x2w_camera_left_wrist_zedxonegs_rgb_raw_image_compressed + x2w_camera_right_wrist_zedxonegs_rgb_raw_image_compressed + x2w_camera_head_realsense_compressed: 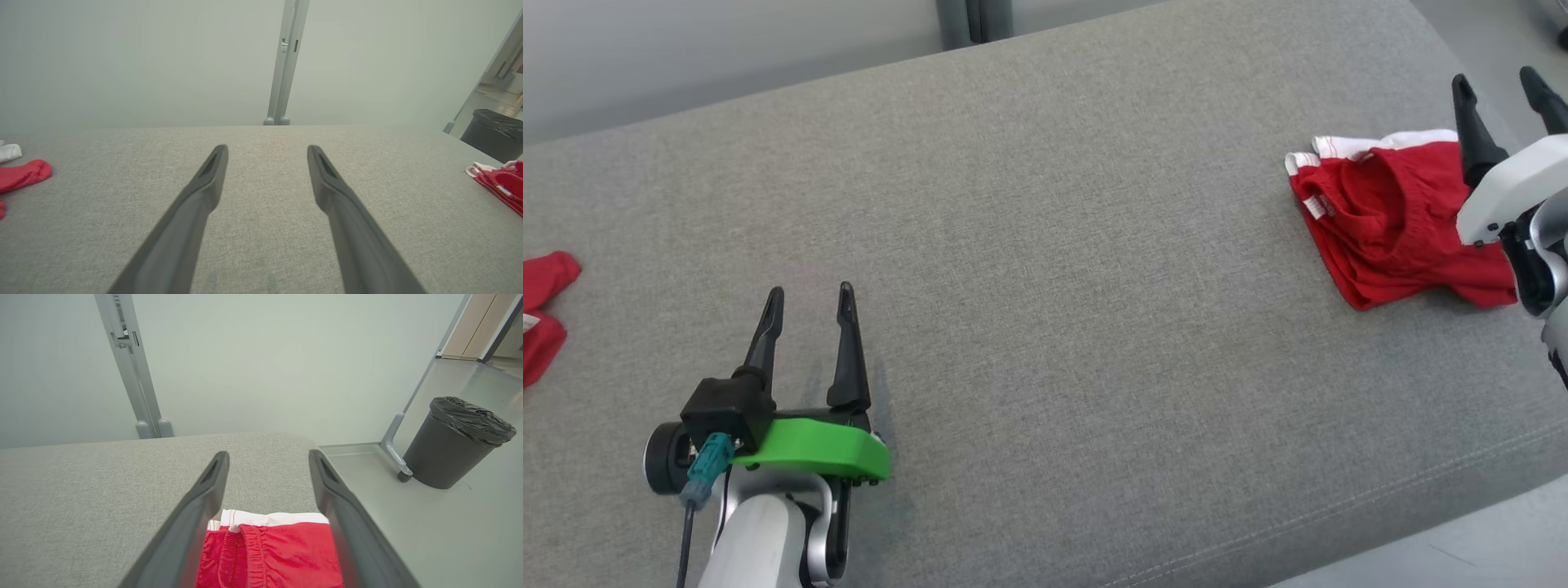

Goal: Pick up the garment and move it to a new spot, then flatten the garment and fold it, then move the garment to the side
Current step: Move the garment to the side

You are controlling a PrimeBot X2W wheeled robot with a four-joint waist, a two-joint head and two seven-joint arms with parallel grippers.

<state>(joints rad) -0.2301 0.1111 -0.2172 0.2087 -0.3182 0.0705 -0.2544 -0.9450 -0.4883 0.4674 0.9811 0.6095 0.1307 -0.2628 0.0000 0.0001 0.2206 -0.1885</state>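
Note:
The garment (1396, 220) is a pair of red shorts with white trim, lying folded at the right end of the grey padded surface (1054, 269). In the left wrist view the garment (500, 183) shows at the far right edge. My right gripper (1503, 86) hovers open over the garment's right side, fingers spread with nothing between them; in the right wrist view the garment (269, 551) lies below and between the open fingers. My left gripper (809, 298) is open over bare fabric at the lower left, far from the garment.
Another red cloth (543, 314) lies at the surface's left edge, with a white piece (9, 152) beside it. A dark bin (453, 443) stands on the floor past the surface's right end. A grey post (284, 61) rises behind the far edge.

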